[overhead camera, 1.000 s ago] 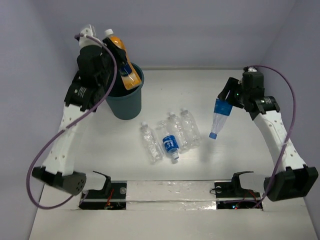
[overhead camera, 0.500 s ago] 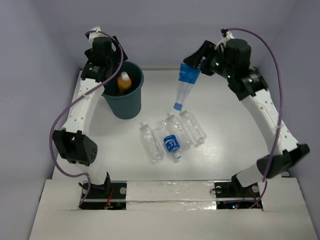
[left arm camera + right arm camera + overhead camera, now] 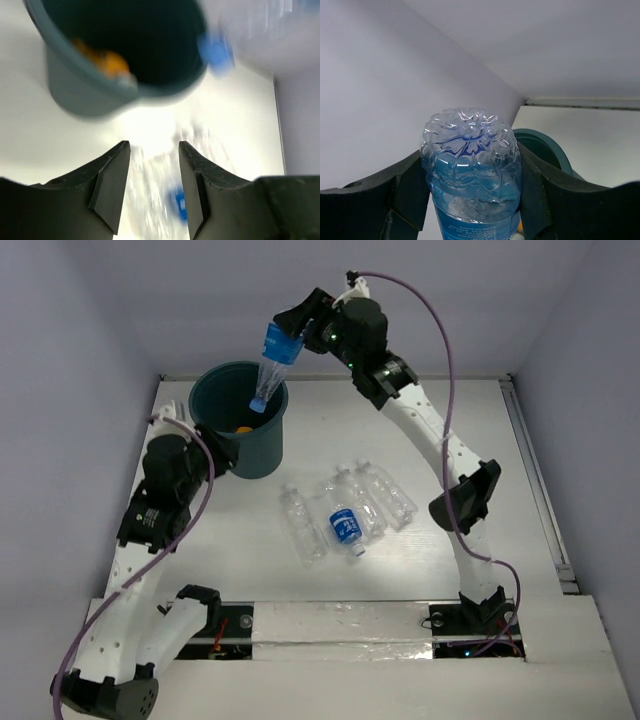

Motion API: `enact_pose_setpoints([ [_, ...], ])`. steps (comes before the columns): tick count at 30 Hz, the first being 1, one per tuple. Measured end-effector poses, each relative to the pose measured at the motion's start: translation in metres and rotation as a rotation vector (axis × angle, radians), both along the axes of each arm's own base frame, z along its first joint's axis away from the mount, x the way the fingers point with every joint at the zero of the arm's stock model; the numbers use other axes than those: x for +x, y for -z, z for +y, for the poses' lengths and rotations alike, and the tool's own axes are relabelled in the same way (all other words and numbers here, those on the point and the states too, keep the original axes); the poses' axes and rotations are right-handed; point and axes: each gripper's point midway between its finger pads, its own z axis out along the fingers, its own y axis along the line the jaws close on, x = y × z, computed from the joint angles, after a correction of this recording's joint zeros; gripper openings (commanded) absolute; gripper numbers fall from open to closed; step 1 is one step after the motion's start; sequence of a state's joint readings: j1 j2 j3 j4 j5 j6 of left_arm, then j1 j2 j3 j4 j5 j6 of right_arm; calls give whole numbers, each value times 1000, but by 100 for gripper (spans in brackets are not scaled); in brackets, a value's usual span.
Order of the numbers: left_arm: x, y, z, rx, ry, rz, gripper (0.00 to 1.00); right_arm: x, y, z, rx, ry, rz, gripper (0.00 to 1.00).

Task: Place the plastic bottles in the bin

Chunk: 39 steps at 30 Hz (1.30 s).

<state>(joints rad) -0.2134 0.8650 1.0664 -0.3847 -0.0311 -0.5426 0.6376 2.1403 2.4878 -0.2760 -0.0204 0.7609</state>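
A: How were the jaws of the right gripper [image 3: 283,338] [image 3: 470,172] found?

B: They were seen clamped on the base end of a blue-labelled bottle [image 3: 270,368] [image 3: 470,165], one finger pressed to each side. The bottle was held above the bin [image 3: 252,452] [image 3: 546,146], which stood at the far-left corner of the bench [image 3: 520,490].

A: And the left gripper [image 3: 226,454] [image 3: 152,147]?

B: Its jaws were seen parted by a moderate gap, with nothing held between them. It was placed just beside the bin [image 3: 75,97], on the side towards the near edge. The left wrist view was blurred.

A: What else was noted nearby?

B: An orange bottle [image 3: 242,427] [image 3: 107,62] was seen inside the bin. Near the middle of the bench, several clear ribbed bottles [image 3: 300,525] were laid side by side in a cluster, with a second blue-labelled bottle [image 3: 343,527] among them. Nothing was seen between the held bottle and the bin's mouth.

A: How was the held bottle pointed?

B: Its long axis was kept steep and slightly tilted. The blue cap [image 3: 257,405] was turned downwards over the bin's mouth, and the base was raised towards the far edge.
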Motion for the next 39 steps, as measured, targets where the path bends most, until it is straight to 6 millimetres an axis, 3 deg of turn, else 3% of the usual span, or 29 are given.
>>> enact_pose_setpoints([
  [3, -27, 52, -24, -52, 92, 119, 44, 10, 19, 20, -1, 36, 0, 67],
  [7, -58, 118, -57, -97, 203, 310, 72, 17, 40, 47, -30, 71, -22, 89],
  [8, -65, 134, -64, -104, 226, 361, 75, 17, 44, 52, -42, 72, -26, 92],
  [11, -78, 164, -74, -121, 245, 460, 82, 12, 55, 60, -87, 75, -33, 100],
  [15, -73, 179, -81, -142, 237, 501, 82, 2, 57, 56, -166, 79, -53, 98],
  [18, -64, 187, -90, -150, 244, 513, 83, -9, 55, 33, -245, 106, -61, 63],
  [19, -61, 190, -93, -152, 249, 518, 83, -18, 62, 18, -291, 109, -45, 38],
  [22, -54, 201, -106, -153, 265, 538, 82, -51, 83, -39, -361, 123, 1, 16],
  [23, -52, 206, -109, -151, 268, 548, 82, -62, 89, -61, -376, 130, 19, 15],
  [25, -49, 217, -115, -146, 270, 572, 82, -76, 105, -111, -391, 162, 49, 20],
  [27, -46, 227, -118, -134, 265, 591, 82, -85, 129, -154, -422, 200, 95, 35],
  [28, -44, 233, -117, -123, 256, 602, 81, -87, 143, -173, -445, 225, 118, 59],
  [31, -41, 252, -113, -88, 219, 636, 78, -97, 200, -204, -552, 229, 232, 89],
  [33, -37, 260, -113, -77, 203, 648, 75, -103, 238, -214, -616, 199, 310, 90],
  [35, -31, 267, -112, -62, 187, 650, 65, -107, 270, -222, -652, 157, 393, 91],
  [36, -29, 271, -111, -54, 179, 653, 58, -106, 284, -226, -665, 139, 430, 91],
  [37, -27, 274, -112, -53, 176, 656, 40, -105, 297, -230, -676, 123, 466, 91],
  [39, -22, 275, -113, -50, 168, 643, 36, -103, 319, -235, -695, 94, 522, 91],
])
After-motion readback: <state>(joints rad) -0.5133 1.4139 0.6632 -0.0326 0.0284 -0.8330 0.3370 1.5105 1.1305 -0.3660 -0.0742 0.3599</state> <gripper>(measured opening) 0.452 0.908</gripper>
